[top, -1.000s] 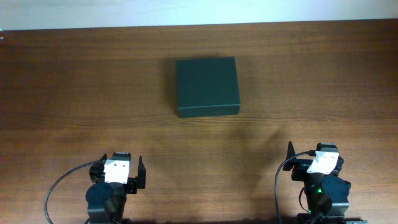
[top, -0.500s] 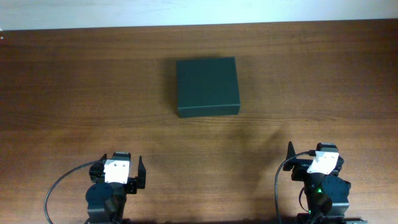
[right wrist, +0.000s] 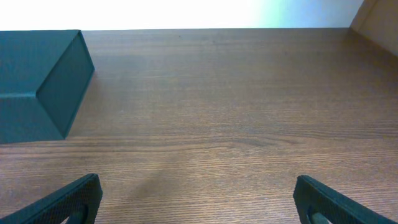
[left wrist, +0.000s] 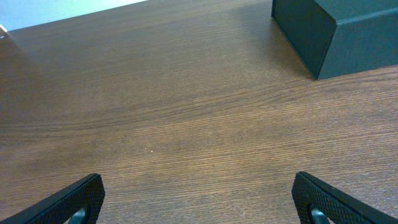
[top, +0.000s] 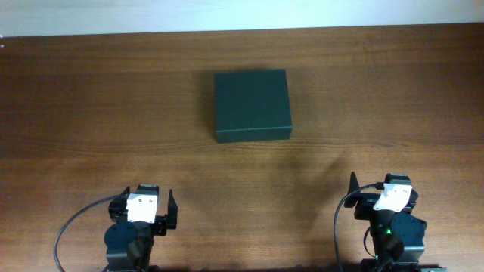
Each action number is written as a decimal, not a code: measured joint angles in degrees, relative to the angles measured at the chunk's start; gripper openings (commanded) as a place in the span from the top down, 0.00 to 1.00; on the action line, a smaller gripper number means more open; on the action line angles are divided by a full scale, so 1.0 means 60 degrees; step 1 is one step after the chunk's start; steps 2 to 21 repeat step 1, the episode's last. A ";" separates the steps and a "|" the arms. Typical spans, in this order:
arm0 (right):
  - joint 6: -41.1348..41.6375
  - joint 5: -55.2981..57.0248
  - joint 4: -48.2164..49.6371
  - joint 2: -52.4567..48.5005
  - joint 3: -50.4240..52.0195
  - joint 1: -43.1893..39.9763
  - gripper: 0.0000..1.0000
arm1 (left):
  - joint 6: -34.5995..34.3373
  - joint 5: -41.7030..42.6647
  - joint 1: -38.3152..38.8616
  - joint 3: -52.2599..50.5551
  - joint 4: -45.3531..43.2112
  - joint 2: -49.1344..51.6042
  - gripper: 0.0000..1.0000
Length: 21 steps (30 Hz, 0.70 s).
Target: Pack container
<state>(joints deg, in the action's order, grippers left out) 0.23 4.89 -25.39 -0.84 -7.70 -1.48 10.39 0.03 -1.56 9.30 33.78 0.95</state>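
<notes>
The container (top: 252, 105) is a dark green matte box lying closed on the wooden table, a little behind the middle. The left wrist view catches its near corner (left wrist: 339, 34) at the top right; the right wrist view has it (right wrist: 40, 84) at the left edge. My left gripper (top: 148, 202) rests at the front left, far from the box, open with only bare wood between its fingers (left wrist: 74, 200). At the front right, my right gripper (top: 383, 192) is likewise open and holds nothing; its fingertips (right wrist: 329, 199) frame bare table.
The brown wooden table (top: 91, 113) runs to a pale wall along the far edge. Black cables loop beside each arm base at the front. A light-coloured edge (right wrist: 379, 25) shows at the top right of the right wrist view.
</notes>
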 measured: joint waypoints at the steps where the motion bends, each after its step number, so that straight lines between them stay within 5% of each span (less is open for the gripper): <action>1: 0.0004 0.0000 0.0000 0.0000 0.0000 0.0000 0.01 | 0.0000 0.0000 0.0000 0.0000 0.0000 0.0000 0.01; 21: 0.0004 0.0000 0.0000 0.0000 0.0000 0.0000 0.01 | 0.0000 0.0000 0.0000 0.0000 0.0000 0.0000 0.01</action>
